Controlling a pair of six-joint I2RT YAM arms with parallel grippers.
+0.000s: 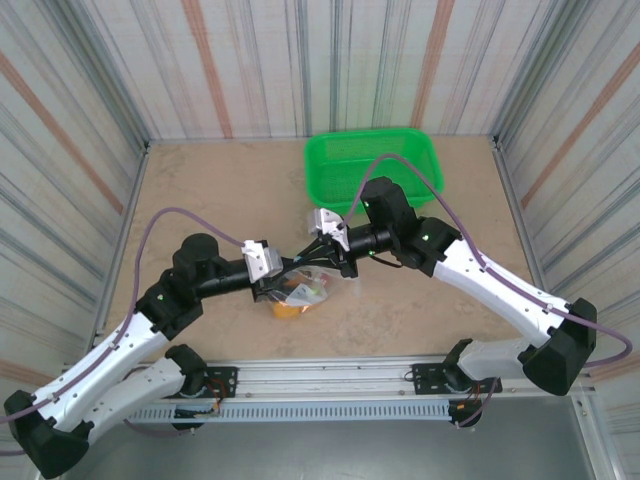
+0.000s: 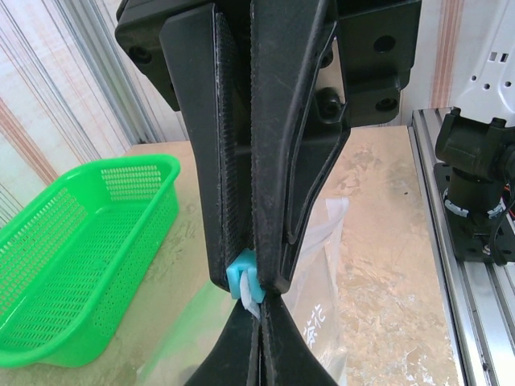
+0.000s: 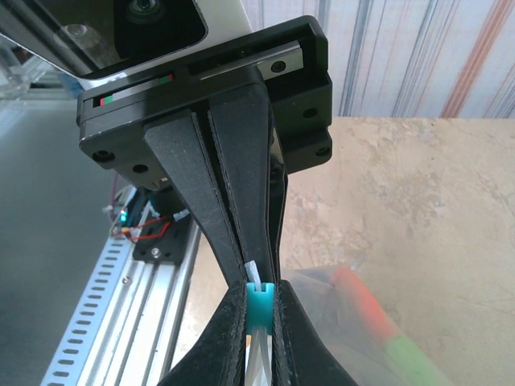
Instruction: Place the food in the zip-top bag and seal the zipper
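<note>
The left gripper and right gripper both pinch the zipper tight, so a hard pull might slip the thin zip-top bag loose and leave it open.

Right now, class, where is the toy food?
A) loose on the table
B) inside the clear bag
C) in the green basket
B: the food shows through the zip-top bag, and the green basket looks empty.
</note>
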